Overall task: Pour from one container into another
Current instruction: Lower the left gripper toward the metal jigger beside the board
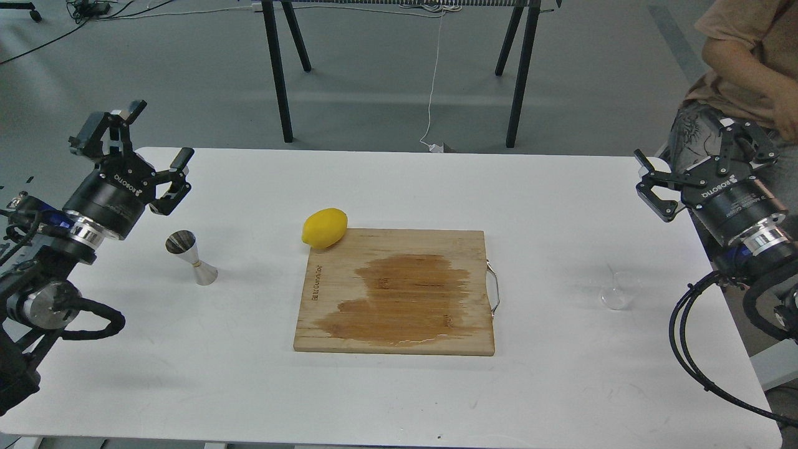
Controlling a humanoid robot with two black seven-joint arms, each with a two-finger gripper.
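"ROBOTIQ" marks both end effectors; the cutting board (pixel 399 293) bears an unreadable burned brand.

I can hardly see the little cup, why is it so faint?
Head view: the clear cup is see-through against the white table, so only its thin rim outline shows; the steel jigger stands out sharply, casting a soft shadow.

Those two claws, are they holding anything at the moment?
No. The left gripper and right gripper are both open and empty, raised above the table.
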